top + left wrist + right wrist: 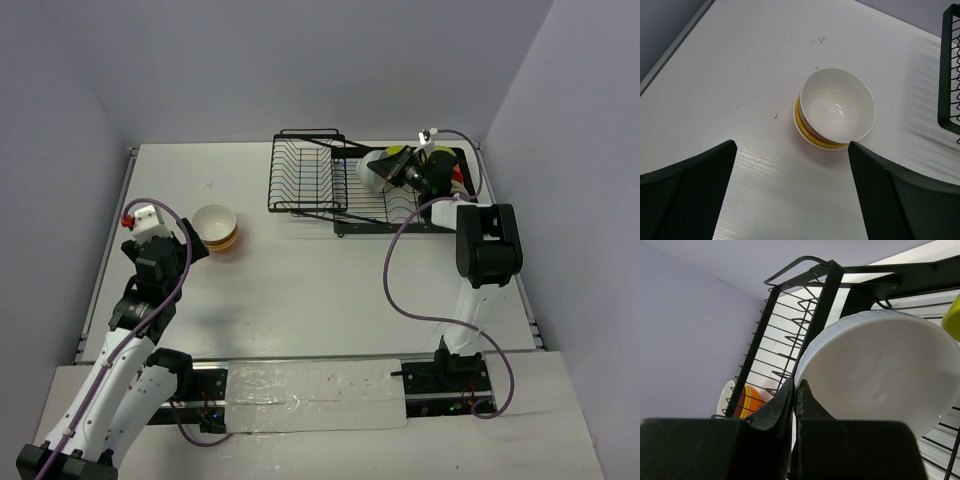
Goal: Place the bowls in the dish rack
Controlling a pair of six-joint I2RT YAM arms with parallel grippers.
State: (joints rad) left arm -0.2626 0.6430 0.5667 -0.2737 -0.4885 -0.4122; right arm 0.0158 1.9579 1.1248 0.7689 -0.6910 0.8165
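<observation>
A stack of bowls, a white one on top of yellow and orange ones, sits on the table at the left, upright in the left wrist view. My left gripper is open just short of it, its right finger by the rim. My right gripper is over the black wire dish rack, shut on the rim of a white bowl held on edge among the prongs. A lime-green bowl sits in the rack behind it. The stack also shows through the wires in the right wrist view.
The rack's taller basket section stands left of its tray frame. A red object shows at the rack's right end. Walls close the table on three sides. The rack's corner shows at the right of the left wrist view.
</observation>
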